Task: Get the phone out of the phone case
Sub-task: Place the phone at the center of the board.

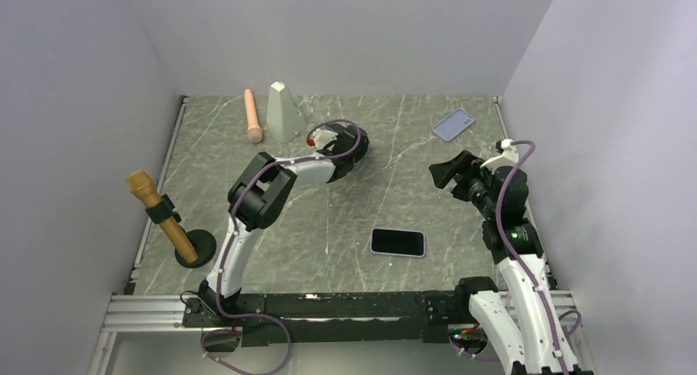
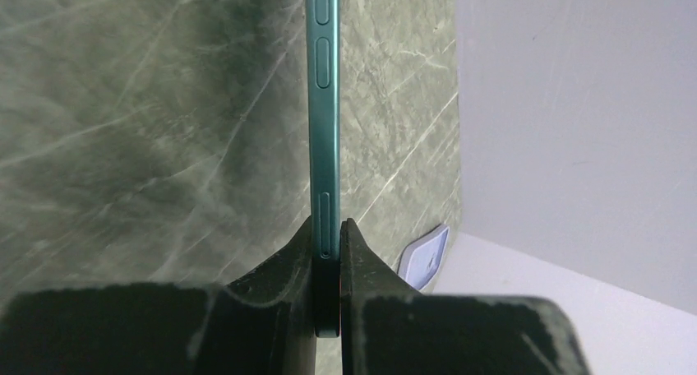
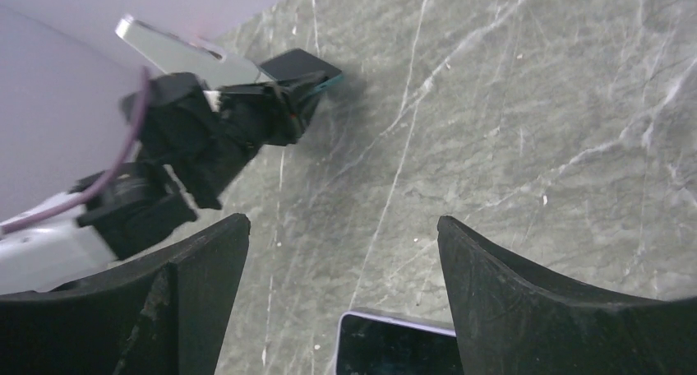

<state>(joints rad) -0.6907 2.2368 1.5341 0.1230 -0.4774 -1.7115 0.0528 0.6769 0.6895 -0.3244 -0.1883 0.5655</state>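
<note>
Phone, teal-edged, is clamped edge-on at its near end between the fingers of your left gripper. Its long axis runs straight out ahead of the fingertips, above the table. The lilac case lies flat on the table to the right of those fingers, apart from the phone. It looks empty, so the separation seems done, though the case is too small to be sure.

Your right gripper holds nothing, and its fingers are spread wide. From them, the held phone is ahead and to the left, well apart. A second phone, dark screen up with a pale rim, lies on the table far below the gap between them. So the right arm is nearer that one, and the left arm alone controls the teal phone.
</note>
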